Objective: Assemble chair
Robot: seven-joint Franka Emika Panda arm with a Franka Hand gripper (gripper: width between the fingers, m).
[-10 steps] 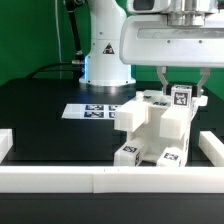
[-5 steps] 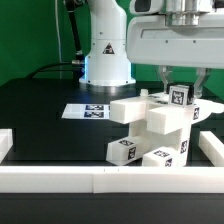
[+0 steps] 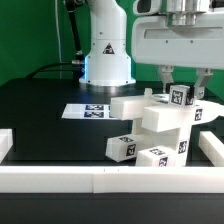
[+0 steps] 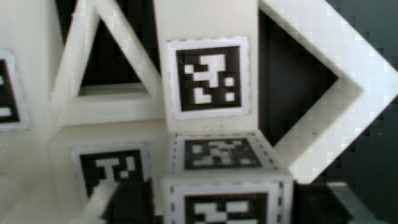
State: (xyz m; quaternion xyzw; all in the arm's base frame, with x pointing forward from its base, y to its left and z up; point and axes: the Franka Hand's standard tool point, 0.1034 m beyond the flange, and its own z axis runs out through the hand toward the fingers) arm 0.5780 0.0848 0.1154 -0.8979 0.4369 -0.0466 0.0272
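The chair (image 3: 160,125) is a blocky white cluster of joined parts with black-and-white tags. It stands tilted at the exterior view's right, near the front rail, with two tagged leg blocks (image 3: 122,147) low at the front. My gripper (image 3: 182,92) comes down from above and is shut on a tagged block (image 3: 181,97) at the chair's top. In the wrist view that tagged block (image 4: 222,170) fills the space between my fingers, my gripper (image 4: 222,205) closed around it, with notched white frames (image 4: 329,90) beyond.
The marker board (image 3: 92,110) lies flat behind the chair, in front of the robot base (image 3: 107,55). Low white border rails run along the front (image 3: 60,178), the right (image 3: 212,150) and the left (image 3: 4,143) of the black table.
The chair has turned and tipped in my grip: its flat panel now sticks out to the exterior view's right and the front leg blocks have shifted left. My gripper stays in nearly the same place.
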